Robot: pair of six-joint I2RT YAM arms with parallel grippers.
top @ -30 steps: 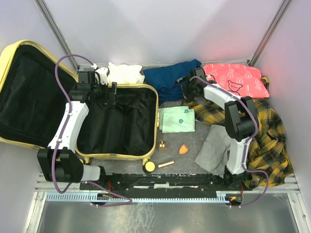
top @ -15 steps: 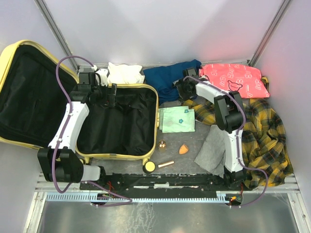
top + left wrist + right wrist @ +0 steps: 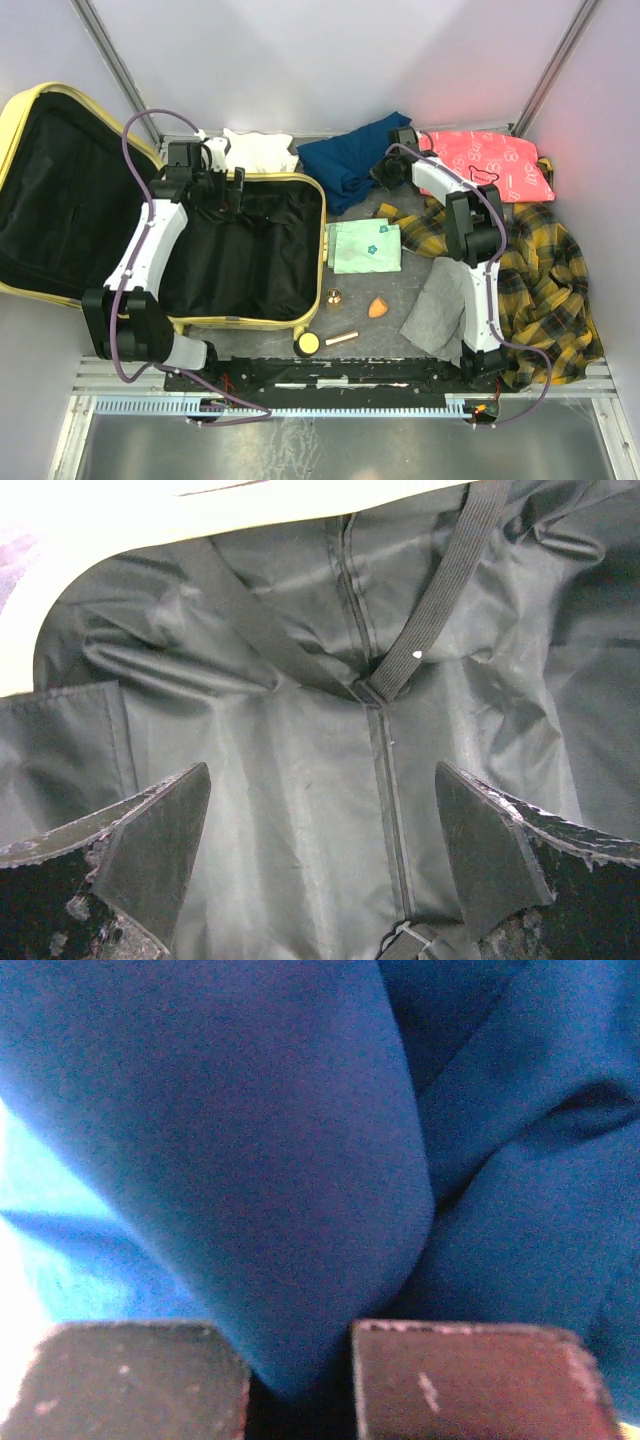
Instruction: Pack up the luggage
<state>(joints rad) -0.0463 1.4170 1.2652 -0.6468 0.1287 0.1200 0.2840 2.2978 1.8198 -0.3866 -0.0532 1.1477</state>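
Note:
The luggage (image 3: 323,250) lies open at the left, pale yellow shell with black lining (image 3: 300,740), its lid flat against the left wall. My left gripper (image 3: 232,190) hangs over the back of the lined base, open and holding nothing (image 3: 322,780). A dark blue garment (image 3: 345,160) lies bunched behind the luggage's right corner. My right gripper (image 3: 385,172) is at the garment's right edge, shut on a fold of the blue fabric (image 3: 250,1140), which bulges out from between the fingertips (image 3: 300,1345).
A white cloth (image 3: 258,150) sits behind the luggage. A pink printed bag (image 3: 490,165), a yellow plaid shirt (image 3: 545,270) and a grey cloth (image 3: 440,305) fill the right side. A green packet (image 3: 366,247), a gold bottle (image 3: 334,297), an orange sponge (image 3: 377,307) and a yellow disc (image 3: 307,343) lie mid-table.
My right gripper went from open to shut on the blue garment and moved slightly lower. The left arm barely shifted and its gripper stayed open.

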